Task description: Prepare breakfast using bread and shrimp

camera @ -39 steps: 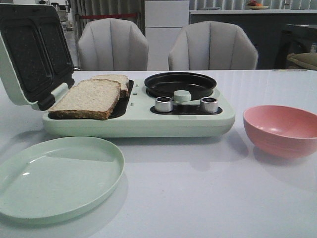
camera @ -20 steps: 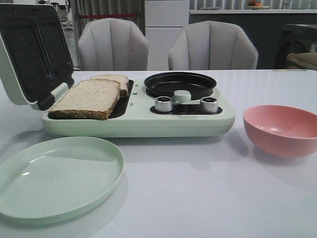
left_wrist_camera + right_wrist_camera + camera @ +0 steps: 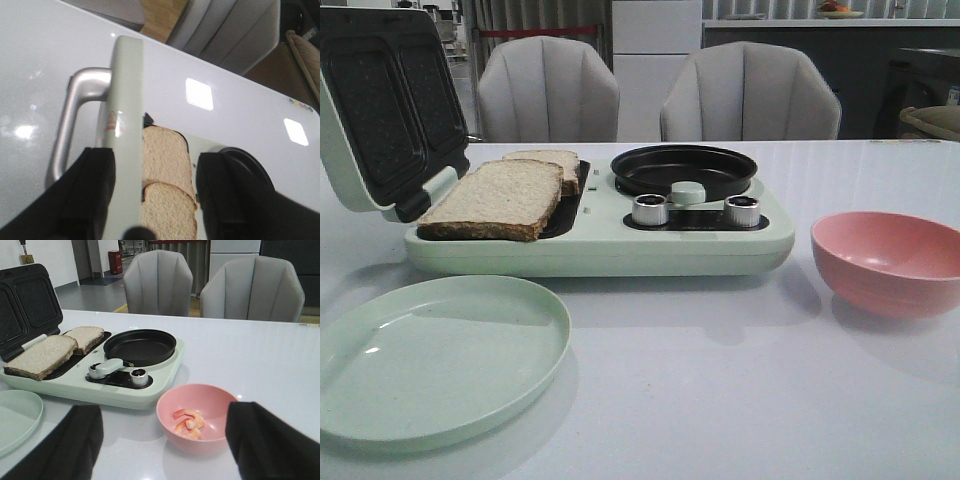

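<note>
Resting on the white glossy desk (image 3: 740, 380) is a pale green breakfast maker (image 3: 600, 235) with its dark-lined lid (image 3: 380, 110) propped open on the robot's left. Two roughly square slices of pale tan wholemeal bread with dark brown crusts lie flat on the sandwich plate under that lid: the nearer slice (image 3: 498, 197) overlaps the farther slice (image 3: 548, 162), and together they run in a line from the front edge of the appliance toward the back. Beside them on the same appliance sits a round black frying pan (image 3: 683, 168), with two silver knobs (image 3: 651, 210) in front of it.

The small curved pinkish-orange and white shrimp (image 3: 189, 423) lies on the bottom of a pink round bowl (image 3: 200, 415), which stands on the desk near the right end of the appliance; its long axis runs roughly across the bowl floor, though which end is head or tail is too small to tell. A pale green round plate (image 3: 435, 355) lies on the desk in front of the bread.

The left gripper (image 3: 150, 200) hangs above the lid's upper edge with its dark fingers (image 3: 90, 195) part open to either side of it, holding nothing; the lid's silver handle (image 3: 75, 115) is beside it. The right gripper (image 3: 165, 450) hovers over the desk near the bowl, its fingers (image 3: 270, 445) set wide apart and empty.
</note>
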